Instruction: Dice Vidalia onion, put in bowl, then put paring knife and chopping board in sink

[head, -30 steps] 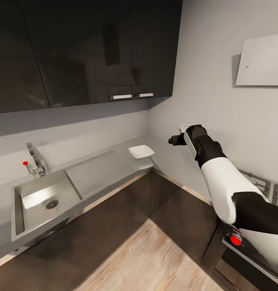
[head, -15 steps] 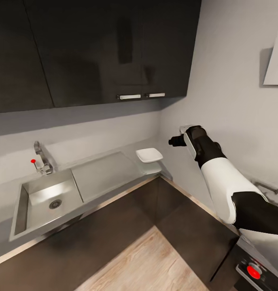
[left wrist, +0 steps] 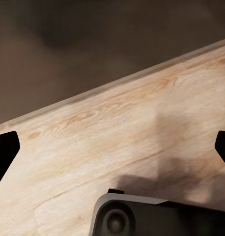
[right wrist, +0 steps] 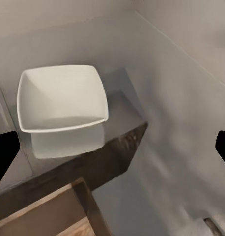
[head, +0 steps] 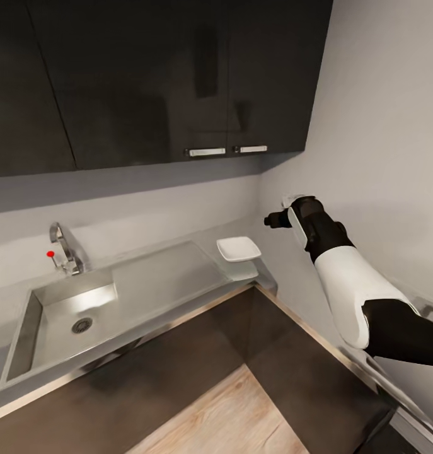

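One white square bowl [head: 239,248] sits at the far right end of the grey tabletop [head: 178,268], close to the corner where the two walls meet. The right wrist view shows it from above [right wrist: 62,98], empty, its flared sides mirrored in the glossy surface beneath it, with the dark cabinet front [right wrist: 88,167] dropping away just beside it. The sink [head: 58,321] lies well apart from the bowl at the other end of the tabletop, its basin holding nothing but the round drain [head: 82,325]. The chrome tap [head: 65,249] with its red knob [head: 50,254] stands behind the basin, and the flat drainboard [head: 162,277] stretches between basin and bowl. Dark wall cabinets [head: 153,82] hang above.

The right arm [head: 342,277] reaches forward in the air near the side wall, its claw [head: 274,220] level with the bowl but off to the side, not touching anything. In the right wrist view the two dark fingertips [right wrist: 5,157] show at opposite edges of the picture, so the right claw is spread wide and empty. The left claw's fingertips [left wrist: 4,155] likewise sit far apart at the edges of the left wrist view, holding nothing, above the pale wooden floor [left wrist: 122,147] beside a dark cabinet base [left wrist: 93,44].
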